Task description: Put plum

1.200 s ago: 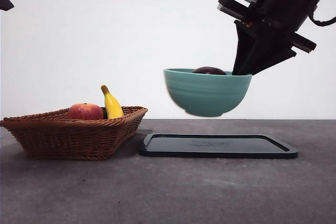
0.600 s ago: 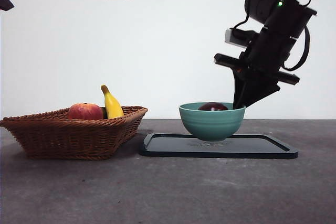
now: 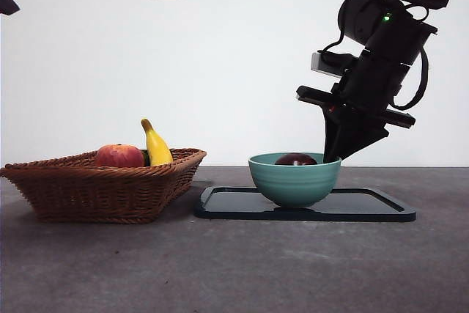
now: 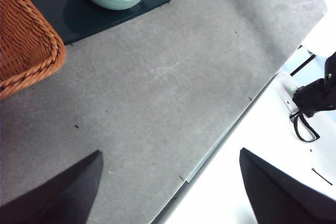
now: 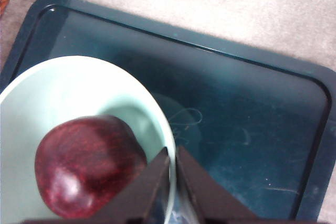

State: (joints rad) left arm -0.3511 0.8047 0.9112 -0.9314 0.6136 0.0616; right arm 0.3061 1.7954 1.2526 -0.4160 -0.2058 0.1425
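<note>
1. My right gripper (image 5: 173, 182) is pinched narrow on the rim of the teal bowl (image 3: 294, 179), one jaw inside the wall and one outside, on the bowl's right side in the front view.
2. The plum (image 5: 89, 163) lies in the bottom of that bowl, just beside the inner jaw. From the front only its dark top (image 3: 296, 159) shows above the rim.
3. The bowl sits on the dark tray (image 3: 366, 210), towards the tray's left half, with bare tray to its right. Its foot appears to rest on the tray, though I cannot be sure that its full weight is down.
4. My left gripper (image 4: 168, 192) waits well apart over bare table, jaws spread wide and holding nothing.
5. The wicker basket (image 3: 88, 188) stands left of the tray with a red-orange fruit (image 3: 119, 156) and a banana (image 3: 155, 144) in it.
6. As I judge it, the plum is placed and the bowl delivered. What is left is to let go of the rim and lift clear without tipping the bowl.
</note>
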